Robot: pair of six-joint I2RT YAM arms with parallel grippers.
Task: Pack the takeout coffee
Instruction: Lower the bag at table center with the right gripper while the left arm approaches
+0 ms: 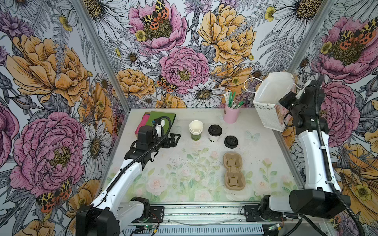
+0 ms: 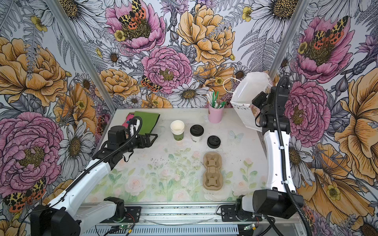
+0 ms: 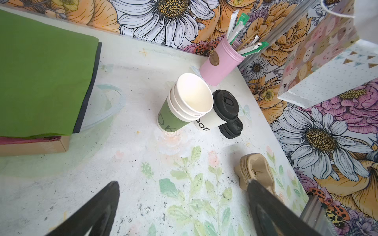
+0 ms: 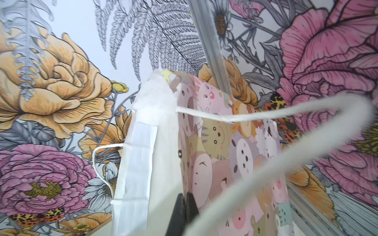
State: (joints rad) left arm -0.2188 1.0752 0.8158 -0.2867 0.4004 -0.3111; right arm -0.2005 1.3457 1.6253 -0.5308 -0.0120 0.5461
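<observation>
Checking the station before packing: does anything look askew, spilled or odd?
Only the gift bag: the right gripper, shut on one of its walls, holds it tilted in the air at the right rear. The takeout coffee stands upright with its lid on; nothing spilled.

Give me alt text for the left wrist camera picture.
A small white paper cup with a black plastic sip lid stands beside a stack of lidless white-and-green paper cups, the open left end effector in the foreground.
</observation>
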